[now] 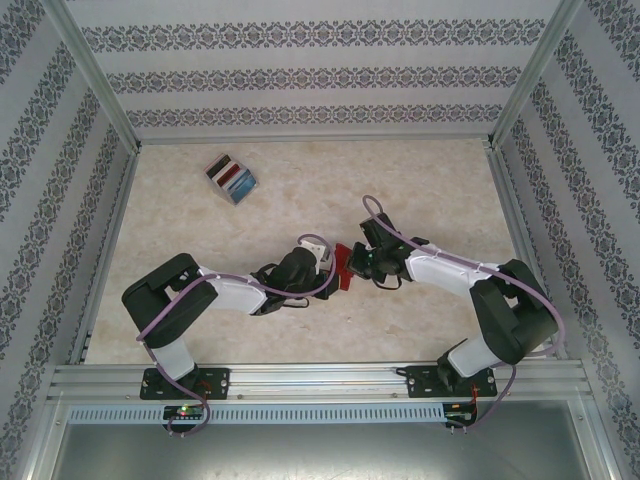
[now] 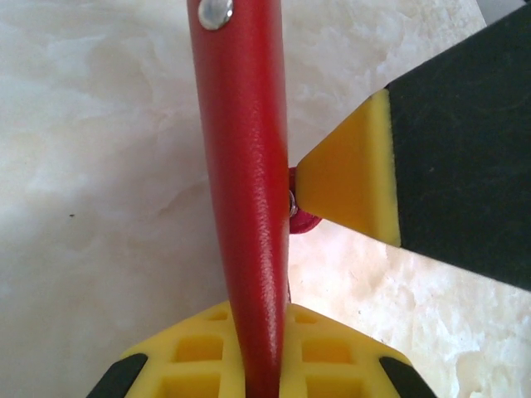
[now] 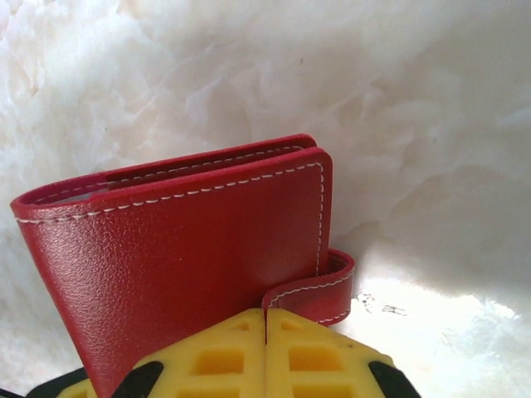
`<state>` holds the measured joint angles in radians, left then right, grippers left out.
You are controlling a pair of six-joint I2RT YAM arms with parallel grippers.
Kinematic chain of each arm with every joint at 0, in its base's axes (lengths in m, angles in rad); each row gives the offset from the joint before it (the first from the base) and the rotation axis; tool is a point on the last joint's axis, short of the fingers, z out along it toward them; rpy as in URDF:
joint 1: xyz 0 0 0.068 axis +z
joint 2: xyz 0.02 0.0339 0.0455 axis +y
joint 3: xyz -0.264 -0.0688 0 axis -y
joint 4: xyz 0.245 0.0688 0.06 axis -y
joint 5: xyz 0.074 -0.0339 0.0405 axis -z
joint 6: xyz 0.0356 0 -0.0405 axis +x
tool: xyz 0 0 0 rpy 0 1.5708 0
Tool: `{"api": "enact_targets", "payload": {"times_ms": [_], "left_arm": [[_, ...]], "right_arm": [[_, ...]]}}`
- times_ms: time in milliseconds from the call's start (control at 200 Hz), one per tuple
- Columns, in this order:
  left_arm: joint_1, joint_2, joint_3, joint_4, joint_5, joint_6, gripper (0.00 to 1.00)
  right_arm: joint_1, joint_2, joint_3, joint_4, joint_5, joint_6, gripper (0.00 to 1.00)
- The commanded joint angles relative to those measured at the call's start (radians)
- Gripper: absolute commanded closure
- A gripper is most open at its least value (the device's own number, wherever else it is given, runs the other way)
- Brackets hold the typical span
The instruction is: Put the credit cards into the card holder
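Yellow pads (image 2: 199, 365) of our left hand (image 2: 257, 365) sit closed on the card holder (image 2: 245, 207), which stands on edge between them with its fold facing up and a metal stud (image 2: 215, 10) at its far end. From the other side, our right hand (image 3: 265, 348) has its pads drawn almost together at the snap tab (image 3: 319, 286), and we judge it to be pinching that tab. In the overhead view the two hands meet mid-tabletop (image 1: 420, 180) with the red wallet between them.

We judge the step in hand to be opening the holder: it is folded shut, with the tab wrapped round its edge. The next move calls for the right hand to peel the tab free while the left keeps a firm hold, so the covers can spread.

As for containers, we cannot see into the wallet's pockets while it is closed. The credit cards (image 1: 232, 178) stand in the light grey slotted stand (image 1: 212, 168), well apart at the far left, too small for us to count
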<state>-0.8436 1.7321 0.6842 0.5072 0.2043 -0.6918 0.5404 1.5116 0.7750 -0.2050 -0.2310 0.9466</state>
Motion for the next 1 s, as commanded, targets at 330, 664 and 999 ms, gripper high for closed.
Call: {"api": "enact_targets", "payload": {"times_ms": [330, 664, 999], "left_arm": [[-0.002, -0.041, 0.018, -0.081, -0.111, -0.022, 1.00], [-0.002, -0.051, 0.019, -0.081, -0.072, -0.023, 0.21], [0.000, -0.073, 0.055, -0.191, -0.086, 0.054, 0.15]], "right_arm": [[-0.086, -0.105, -0.129, -0.033, 0.017, -0.066, 1.00], [-0.104, -0.242, -0.131, -0.003, -0.083, -0.105, 1.00], [-0.079, -0.321, -0.066, -0.033, -0.146, -0.085, 1.00]]}}
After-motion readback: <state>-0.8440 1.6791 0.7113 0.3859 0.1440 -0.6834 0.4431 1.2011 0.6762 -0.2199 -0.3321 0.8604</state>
